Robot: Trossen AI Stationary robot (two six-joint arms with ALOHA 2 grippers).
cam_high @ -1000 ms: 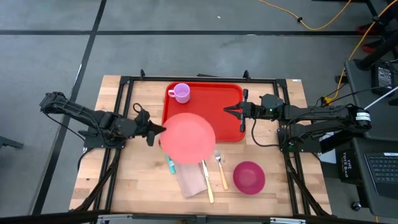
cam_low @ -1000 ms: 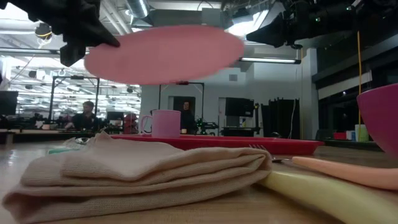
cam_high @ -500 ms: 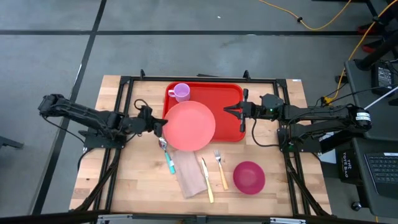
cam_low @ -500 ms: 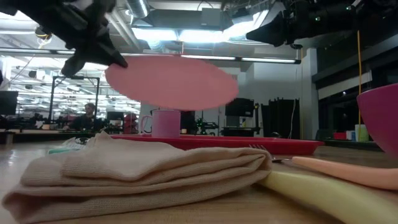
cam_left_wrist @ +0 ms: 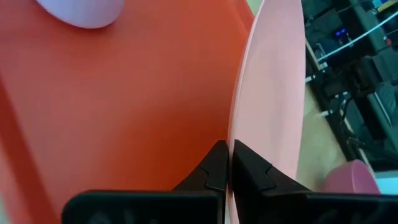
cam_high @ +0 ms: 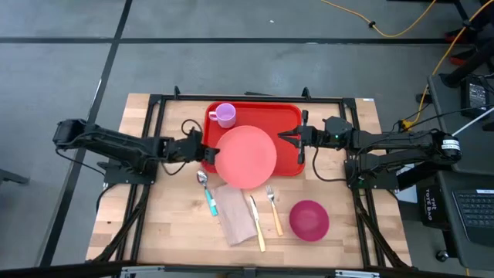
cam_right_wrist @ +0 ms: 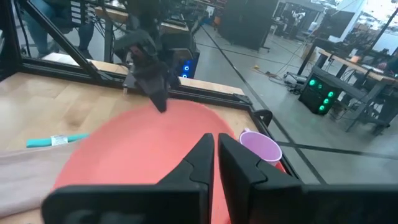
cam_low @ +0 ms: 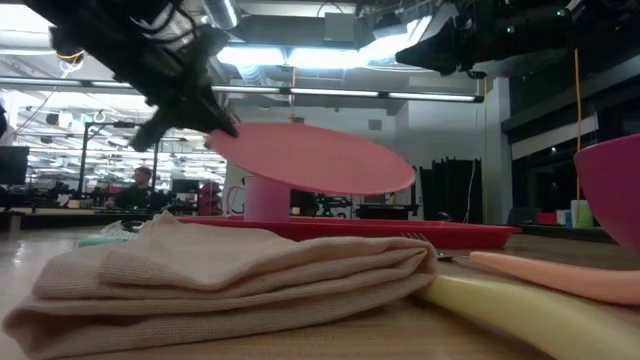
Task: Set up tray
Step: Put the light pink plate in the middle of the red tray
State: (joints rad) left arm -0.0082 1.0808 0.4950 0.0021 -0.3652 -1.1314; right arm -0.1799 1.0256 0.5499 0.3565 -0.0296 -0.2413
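Note:
The red tray (cam_high: 289,120) lies at the table's far middle, with a lilac cup (cam_high: 225,115) standing in its far left corner. A round pink plate (cam_high: 245,157) hangs over the tray's near half and juts past its near rim. My left gripper (cam_high: 208,153) is shut on the plate. In the low view the plate (cam_low: 310,160) slants above the tray (cam_low: 400,230). My right gripper (cam_high: 282,137) hovers over the tray's right side, shut, with nothing between its fingers (cam_right_wrist: 198,163). My left gripper pinches the plate's left rim (cam_left_wrist: 235,134) between its two fingers, one on each face. The fingers come from the table's left, slanting a little down. The plate is lifted clear of the tray and tilted, its side away from the gripper lower (cam_low: 395,182).
Near the tray lie a teal-handled spoon (cam_high: 207,193), a folded beige napkin (cam_high: 238,220), a knife (cam_high: 257,224) and a fork (cam_high: 273,208). A magenta bowl (cam_high: 309,219) stands at the near right. A black frame runs around the table's far edge and sides.
My left gripper has carried the plate toward the table's right edge and down, rolling as it went. The plate has gone from the tray's near left corner to over its near half. It was level and now slants. The spoon has come into sight.

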